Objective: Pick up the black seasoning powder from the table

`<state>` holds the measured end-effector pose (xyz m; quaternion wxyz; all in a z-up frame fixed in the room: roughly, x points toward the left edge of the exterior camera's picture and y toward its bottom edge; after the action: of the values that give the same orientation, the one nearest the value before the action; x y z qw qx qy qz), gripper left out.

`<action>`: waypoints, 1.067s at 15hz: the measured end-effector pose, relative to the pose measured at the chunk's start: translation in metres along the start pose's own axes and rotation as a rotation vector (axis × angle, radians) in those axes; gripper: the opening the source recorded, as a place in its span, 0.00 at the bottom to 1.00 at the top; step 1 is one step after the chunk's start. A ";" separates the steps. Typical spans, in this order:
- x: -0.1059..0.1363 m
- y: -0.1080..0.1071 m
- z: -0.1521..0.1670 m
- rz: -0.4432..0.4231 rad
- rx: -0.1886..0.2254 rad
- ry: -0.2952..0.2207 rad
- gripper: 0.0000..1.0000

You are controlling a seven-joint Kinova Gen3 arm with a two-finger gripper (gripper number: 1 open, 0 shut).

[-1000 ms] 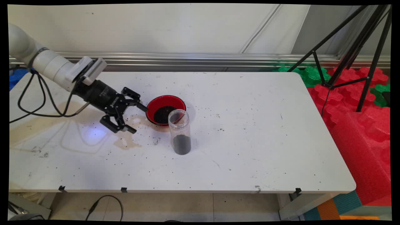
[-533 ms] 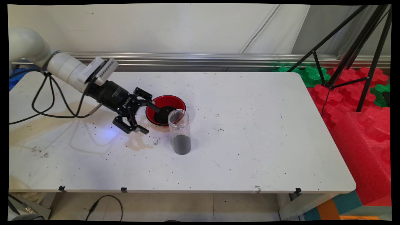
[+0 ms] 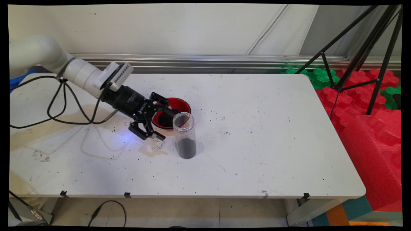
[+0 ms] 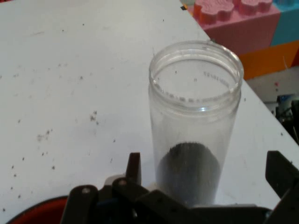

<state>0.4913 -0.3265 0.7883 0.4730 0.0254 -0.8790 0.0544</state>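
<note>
The black two-finger gripper [image 3: 158, 121] hangs low over the white table [image 3: 257, 144], its 2 fingers spread wide apart and gripping nothing. Taking the clear plastic jar [image 3: 184, 134] as landmark: the gripper sits just to the jar's left in the main view, 1 finger reaching over the red bowl [image 3: 179, 104] behind the jar, the other finger low near the table at the jar's near-left side. The hand is tilted down toward the jar, which likely explains why the hand view looks straight at it, with the jar [image 4: 194, 121] framed between the 2 fingers [image 4: 134, 169].

The jar stands upright and lidless, with dark granules filling it to a bit under half its height; upright is how it keeps them in. The bowl, touching or nearly touching the jar from behind, holds a heap of the same dark grains. Loose specks lie scattered on the table around the jar, thickest on its left, and a brownish shadow marks the table left of the jar, below the gripper. Foam blocks [image 3: 369, 106] and a black tripod [image 3: 362, 54] stand well to the jar's right, off the table.
</note>
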 end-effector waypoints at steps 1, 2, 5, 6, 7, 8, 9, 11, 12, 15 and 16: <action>0.000 -0.001 0.004 0.003 -0.002 0.007 1.00; 0.000 -0.001 0.006 0.005 -0.003 0.011 1.00; -0.001 -0.003 0.015 0.010 -0.007 0.027 1.00; -0.001 -0.004 0.019 0.011 -0.008 0.033 1.00; -0.002 -0.005 0.023 0.011 -0.010 0.039 1.00; -0.003 -0.005 0.025 0.011 -0.011 0.043 1.00; -0.004 -0.005 0.028 0.010 -0.012 0.048 1.00; -0.006 -0.006 0.034 0.008 -0.013 0.057 1.00; -0.007 -0.006 0.037 0.007 -0.014 0.061 1.00; -0.011 -0.007 0.043 0.002 -0.015 0.070 1.00; -0.012 -0.007 0.044 0.000 -0.015 0.072 1.00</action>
<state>0.4620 -0.3383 0.7543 0.5044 0.0200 -0.8618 0.0487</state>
